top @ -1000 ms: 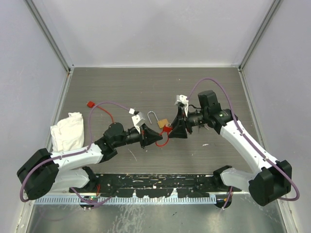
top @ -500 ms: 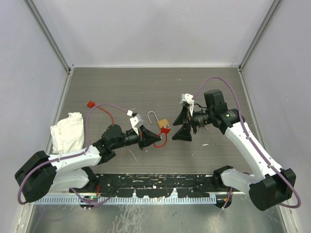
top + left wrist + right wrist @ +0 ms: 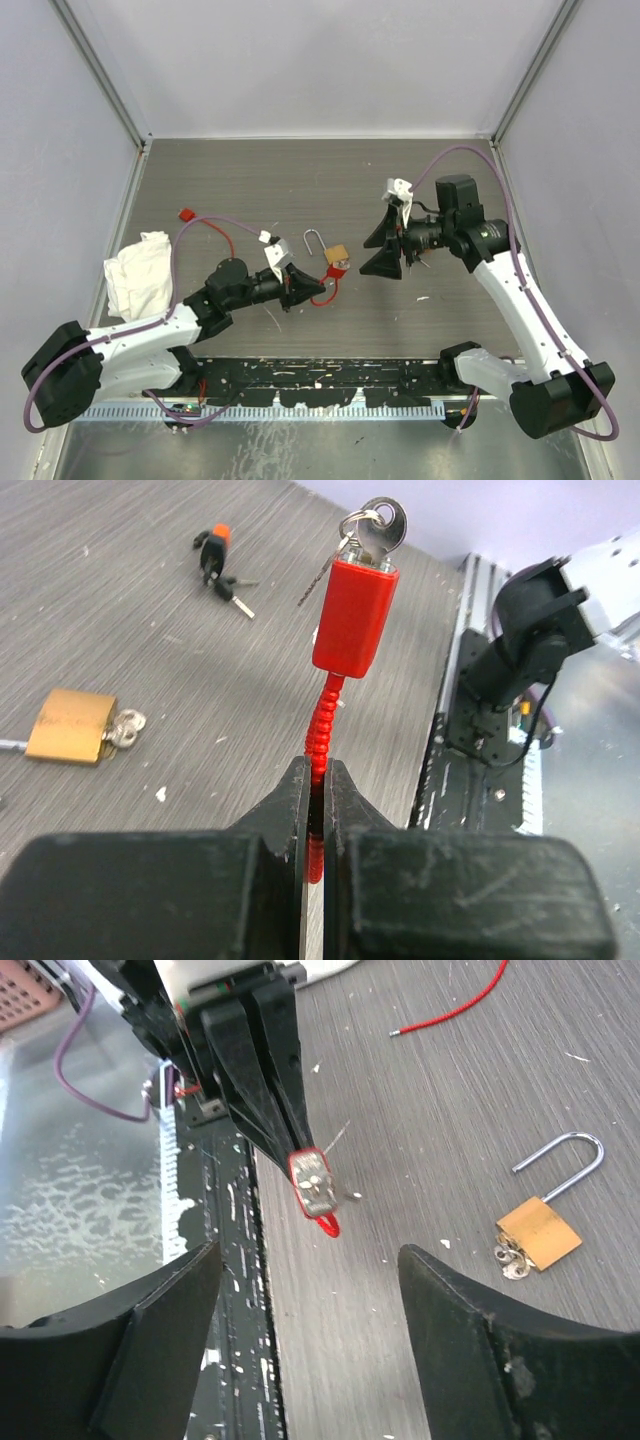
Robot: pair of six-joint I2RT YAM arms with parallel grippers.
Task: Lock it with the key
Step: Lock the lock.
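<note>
Left gripper (image 3: pixel 318 772): jaws fully closed on the red ribbed cable of the cable lock (image 3: pixel 355 615). The red lock body sticks out past the fingertips with a silver key seated in its end. In the top view the body sits right by the padlock (image 3: pixel 336 254), mid-table.

Right gripper (image 3: pixel 374 247): jaws wide apart, holding nothing. It is off the table toward the right edge and faces the left gripper with a gap between them.

Key bunch (image 3: pixel 220 568): dark heads, thin blades, lying loose on the table (image 3: pixel 250 180). It is past the padlock as seen from the left wrist and apart from it, with nothing touching it. Can't pick it out in the top view.

Padlock: brass, flat on the table, shackle open, small keys in its base.

Cloth (image 3: pixel 140 270): white, crumpled, at the left edge.
</note>
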